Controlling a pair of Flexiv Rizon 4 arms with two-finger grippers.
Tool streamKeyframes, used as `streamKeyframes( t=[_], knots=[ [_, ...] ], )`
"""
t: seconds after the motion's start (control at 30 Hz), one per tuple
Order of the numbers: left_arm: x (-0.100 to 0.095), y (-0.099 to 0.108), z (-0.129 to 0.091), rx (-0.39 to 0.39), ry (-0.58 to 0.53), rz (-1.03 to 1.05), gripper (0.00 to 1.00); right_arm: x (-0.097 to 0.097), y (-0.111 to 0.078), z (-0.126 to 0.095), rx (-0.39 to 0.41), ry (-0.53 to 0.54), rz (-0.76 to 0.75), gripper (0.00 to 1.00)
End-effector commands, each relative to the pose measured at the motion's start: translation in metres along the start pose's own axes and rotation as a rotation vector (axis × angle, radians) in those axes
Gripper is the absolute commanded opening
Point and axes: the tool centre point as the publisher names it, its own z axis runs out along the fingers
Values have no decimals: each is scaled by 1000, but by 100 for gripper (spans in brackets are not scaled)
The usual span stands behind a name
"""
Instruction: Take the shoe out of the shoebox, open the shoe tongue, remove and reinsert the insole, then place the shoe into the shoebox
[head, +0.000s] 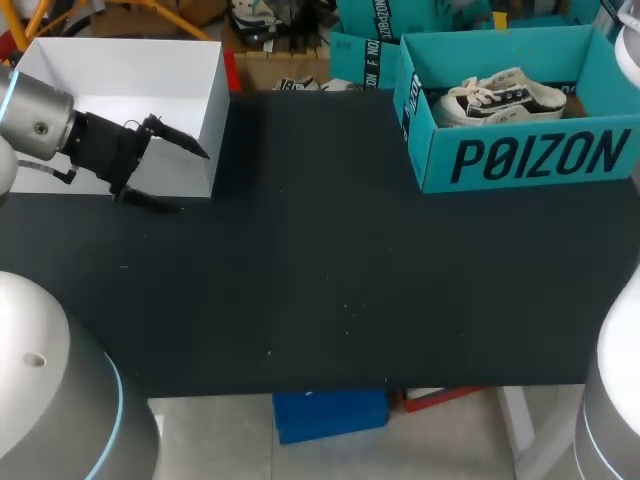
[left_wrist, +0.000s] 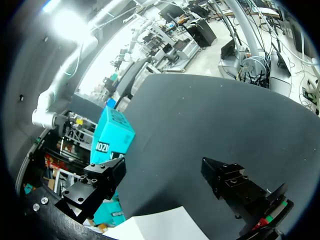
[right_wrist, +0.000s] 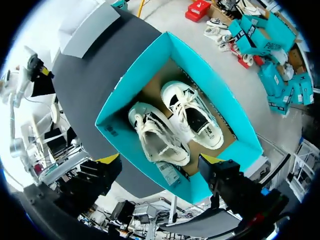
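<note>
- The pair of white lace-up shoes (head: 505, 95) lies inside the teal shoebox (head: 530, 155), side by side on its brown floor, laces up.
- From my right wrist, one shoe (right_wrist: 157, 140) lies under my claw and the other shoe (right_wrist: 192, 115) just beyond it; the two are touching or nearly so.
- A paper tag lies against the near shoe's end, by the box wall.
- The shoebox stands open at the desk's (head: 320, 260) far right corner, its long printed side facing the near edge.
- My right claw (right_wrist: 159, 162) hangs above the open shoebox (right_wrist: 130, 90), fingers spread wide with nothing between them and clear of the shoes.
- My left claw (head: 190, 180) is well apart from the shoebox, at the desk's far left corner, and it is open too, holding nothing.
- It sits over the near wall of a white box (head: 120, 70) that stands open in that corner.
- From my left wrist, the left claw (left_wrist: 165, 175) points across the bare dark desk (left_wrist: 225, 115), with the teal shoebox (left_wrist: 112, 135) at the far side and the white box's edge (left_wrist: 155, 225) under the fingers.
</note>
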Motion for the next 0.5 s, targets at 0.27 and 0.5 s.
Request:
streamKeyframes(
  t=[0.27,0.5],
  knots=[
    [1,0,1,-6,-3,2,100,85,-29,-2,-114,-113,265,100],
    [1,0,1,-6,-3,2,100,121,-43,25,-202,-174,379,100]
  ],
)
